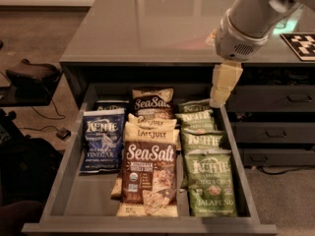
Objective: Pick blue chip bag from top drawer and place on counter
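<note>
at the left of the open top drawer lies the blue chip bag, flat and face up in the left row, with a second blue bag tucked just behind it. brown sea salt bags fill the middle row, green jalapeno bags the right. the gripper hangs over the drawer's back right corner, below the front edge of the counter, well apart from the target; whether it is spread or closed i cannot tell. the bag looks light, puffy and slick, probably crushable, so a gentle pinch on its crimped top seam seems best.
</note>
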Motion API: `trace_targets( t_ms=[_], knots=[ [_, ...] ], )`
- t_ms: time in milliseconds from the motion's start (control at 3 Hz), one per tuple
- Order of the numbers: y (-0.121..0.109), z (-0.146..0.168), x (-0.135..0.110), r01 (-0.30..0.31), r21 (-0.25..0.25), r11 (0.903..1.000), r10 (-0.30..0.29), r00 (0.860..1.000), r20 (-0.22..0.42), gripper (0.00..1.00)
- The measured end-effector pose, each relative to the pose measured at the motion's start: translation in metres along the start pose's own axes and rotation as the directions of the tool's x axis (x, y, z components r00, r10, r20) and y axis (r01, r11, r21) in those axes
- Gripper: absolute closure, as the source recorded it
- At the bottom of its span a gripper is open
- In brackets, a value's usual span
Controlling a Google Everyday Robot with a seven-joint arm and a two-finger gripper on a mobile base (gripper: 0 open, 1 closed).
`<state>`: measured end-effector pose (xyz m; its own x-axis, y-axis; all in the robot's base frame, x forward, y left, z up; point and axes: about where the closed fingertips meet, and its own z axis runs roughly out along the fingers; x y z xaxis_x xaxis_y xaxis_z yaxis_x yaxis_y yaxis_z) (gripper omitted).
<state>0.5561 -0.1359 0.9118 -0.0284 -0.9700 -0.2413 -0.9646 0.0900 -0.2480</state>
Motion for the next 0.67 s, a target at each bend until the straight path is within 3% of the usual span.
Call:
trace_targets(
  t_ms=[333, 667],
  knots=[
    [-0.012, 0.039, -0.035, 0.007, -0.058, 0.9983, -0.006, 1.000, 0.010, 0.00],
    [-0.009, 0.072, -0.072, 0.045, -0.129, 0.9906, -0.045, 0.999, 0.004, 0.00]
  ],
)
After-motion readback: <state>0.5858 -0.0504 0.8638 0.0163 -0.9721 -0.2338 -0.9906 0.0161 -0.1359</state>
